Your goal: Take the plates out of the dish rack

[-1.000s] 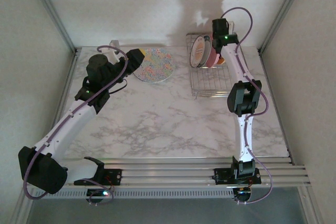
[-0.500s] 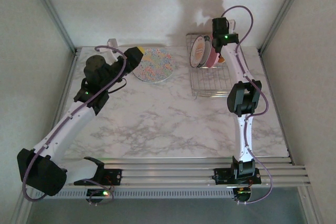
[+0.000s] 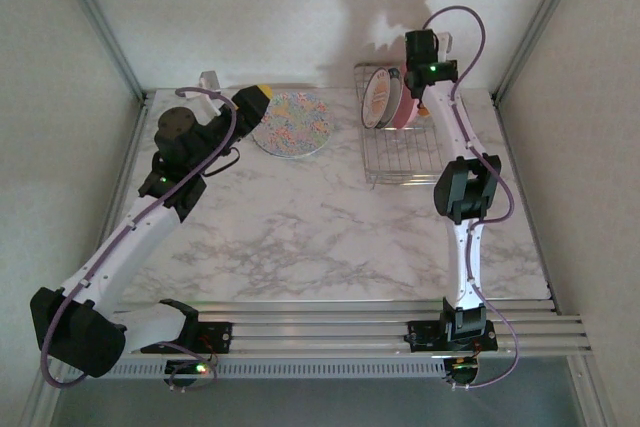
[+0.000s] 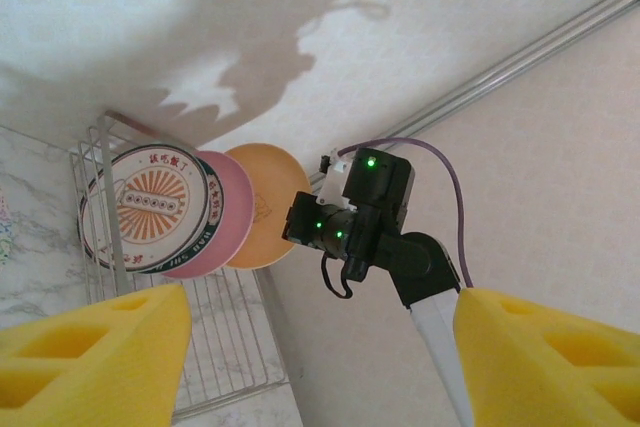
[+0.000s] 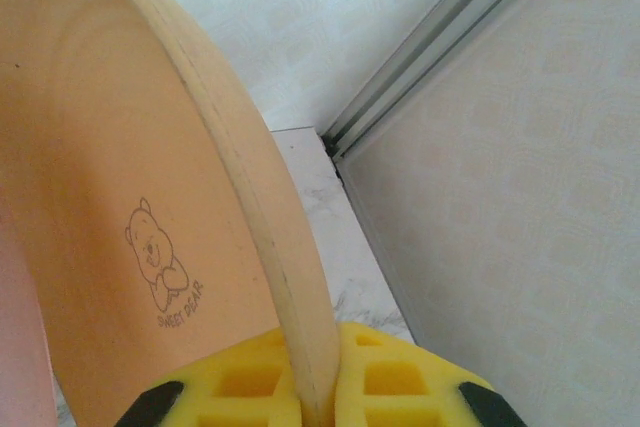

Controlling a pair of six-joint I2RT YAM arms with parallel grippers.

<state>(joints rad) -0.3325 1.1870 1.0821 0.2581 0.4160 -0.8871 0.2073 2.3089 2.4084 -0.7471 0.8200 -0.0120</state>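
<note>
Orange-yellow round plate (image 5: 120, 197) stands on edge at the far end of the silver wire dish rack (image 3: 400, 159), behind the pink plate (image 4: 232, 227) and white emblem plate (image 4: 150, 209). Right fingers (image 5: 400, 387) are pinched edge-on over its rim. Its faces look sideways, so the way out is probably straight up. Left fingers (image 4: 90, 347) gape wide, empty, well apart.
</note>
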